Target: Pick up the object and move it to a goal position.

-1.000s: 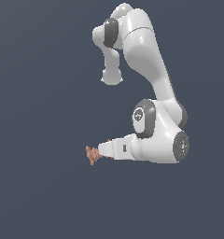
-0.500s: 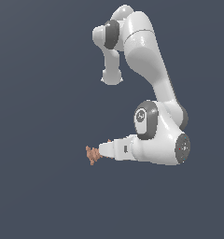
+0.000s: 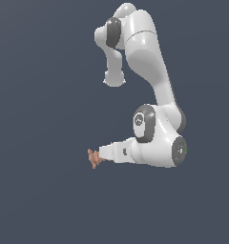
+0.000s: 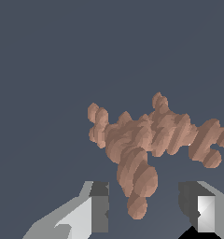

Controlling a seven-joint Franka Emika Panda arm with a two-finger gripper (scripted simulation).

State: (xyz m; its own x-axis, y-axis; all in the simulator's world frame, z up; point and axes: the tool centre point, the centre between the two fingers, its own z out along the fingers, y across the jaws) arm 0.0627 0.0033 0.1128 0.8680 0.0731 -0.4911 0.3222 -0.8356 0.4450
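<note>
Plain slate-grey ground is lying under everything; I am reaching low with my claw (image 4: 146, 205) spread wide, fingers (image 4: 97, 205) straddling one lobe of the object (image 4: 146, 135), because the bumpy orange-brown piece is sitting just ahead, not yet clamped

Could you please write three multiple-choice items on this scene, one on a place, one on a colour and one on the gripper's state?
1. In the exterior view, the object lies
A. at the gripper's tip
B. by the arm's top joint
C. right of the arm

2. The object is
A. green
B. orange-brown
C. white

3. The gripper is
A. shut on the object
B. open
C. out of view

Key: A, the object sits at the gripper tip; B, its bumps show orange-brown; B, the fingers stand apart in the wrist view.
</note>
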